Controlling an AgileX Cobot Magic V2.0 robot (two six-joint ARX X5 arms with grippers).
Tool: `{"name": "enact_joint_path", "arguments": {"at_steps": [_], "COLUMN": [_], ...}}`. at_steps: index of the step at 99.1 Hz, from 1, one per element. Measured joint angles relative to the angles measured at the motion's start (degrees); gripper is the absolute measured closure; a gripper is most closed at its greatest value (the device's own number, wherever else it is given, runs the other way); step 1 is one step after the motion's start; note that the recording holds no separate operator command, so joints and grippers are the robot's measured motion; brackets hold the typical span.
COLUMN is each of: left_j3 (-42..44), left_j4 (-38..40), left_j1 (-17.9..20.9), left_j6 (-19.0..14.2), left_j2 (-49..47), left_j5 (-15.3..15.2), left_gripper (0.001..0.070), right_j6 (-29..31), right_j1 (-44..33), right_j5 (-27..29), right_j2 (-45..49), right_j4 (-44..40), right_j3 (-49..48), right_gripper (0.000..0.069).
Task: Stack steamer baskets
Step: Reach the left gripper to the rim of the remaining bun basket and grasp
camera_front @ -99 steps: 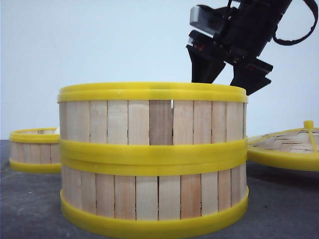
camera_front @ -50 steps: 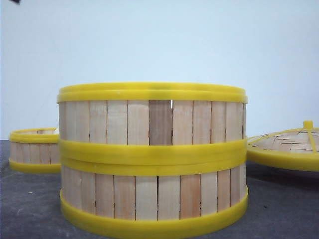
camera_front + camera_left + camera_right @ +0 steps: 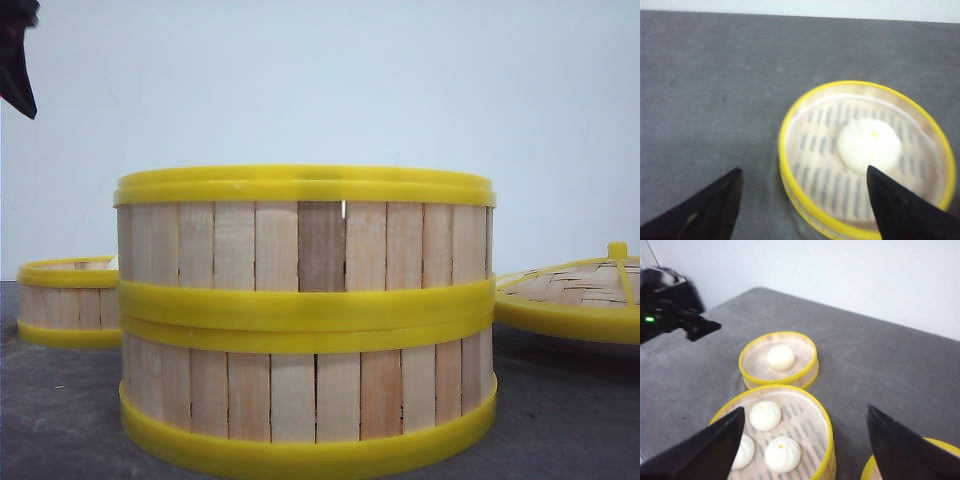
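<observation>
The left pincer (image 3: 802, 200) hung over the grey surface (image 3: 715, 75) with its two dark fingers (image 3: 710, 210) spread wide and nothing between them. Just ahead of its tips, partly within the gap and nearer one finger, sat the single steamer basket (image 3: 790, 150), resting flat on the surface with one white bun (image 3: 869, 145) inside. No finger touched its yellow rim. In the front view only a dark tip of this arm showed at the upper corner.

The right pincer (image 3: 802, 440) was raised high, its fingers (image 3: 900, 450) likewise parted wide and holding nothing. Directly below and between its fingers stood the stack of two steamer baskets (image 3: 305, 320), one seated squarely on the other, the top one open and carrying three buns (image 3: 765, 415). Beyond the stack, farther from the right pincer, lay the single basket, with the left arm's dark wrist above and to its side. Off past one right finger, a yellow rim of the lid (image 3: 575, 295) lay on the surface, apart from the stack.
</observation>
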Motion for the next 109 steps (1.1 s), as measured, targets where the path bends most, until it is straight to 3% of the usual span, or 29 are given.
{"name": "enact_joint_path", "arguments": {"at_steps": [35, 59, 83, 109], "left_j3": [9.44, 10.91, 10.93, 10.93], "left_j4": [-3.17, -4.26, -3.56, -1.84], "left_j1": [1.49, 3.65, 8.22, 8.66], "left_j6": [0.00, -0.42, -4.61, -5.66], "left_j2": [16.59, 23.52, 27.17, 28.13], "left_j5": [0.15, 0.28, 8.61, 9.09], "left_gripper": [0.0232, 0.0234, 0.0238, 0.0267], "right_j6": [0.57, 0.59, 0.59, 0.57], "right_j1": [0.00, 0.00, 0.00, 0.00], "right_j5": [-0.28, -0.28, -0.28, -0.28], "right_j2": [-0.13, -0.13, -0.13, -0.13], "right_j4": [-2.03, -2.19, -2.67, -2.67], "right_j3": [0.00, 0.00, 0.00, 0.00], "right_gripper": [0.0210, 0.0210, 0.0210, 0.0210]}}
